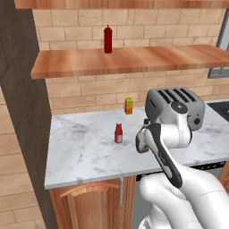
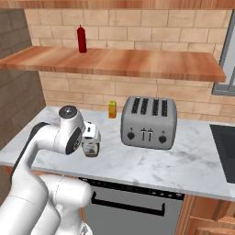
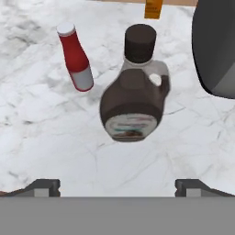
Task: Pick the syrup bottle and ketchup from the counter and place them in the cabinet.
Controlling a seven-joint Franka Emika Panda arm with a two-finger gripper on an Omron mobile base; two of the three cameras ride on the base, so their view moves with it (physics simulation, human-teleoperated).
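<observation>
The syrup bottle (image 3: 132, 102) stands upright on the marble counter (image 3: 36, 133), dark brown with a black cap and a pale label; it also shows just under my hand (image 2: 91, 147). My gripper (image 3: 120, 187) hovers above it, open, with the fingertips (image 3: 43, 187) spread wide to either side and touching nothing. The ketchup (image 3: 75, 57), small and red with a white cap, stands a little to the left of the syrup bottle, apart from it (image 1: 118, 133). The cabinet shelf (image 1: 134, 60) of reddish-brown wood runs along the brick wall above the counter (image 1: 85, 152).
A silver toaster (image 2: 149, 121) stands just right of the syrup bottle. A small orange carton (image 1: 129, 106) sits by the wall. A tall dark-red bottle (image 1: 108, 39) stands on the shelf's left part. A dark stove top (image 2: 225, 142) lies at the far right.
</observation>
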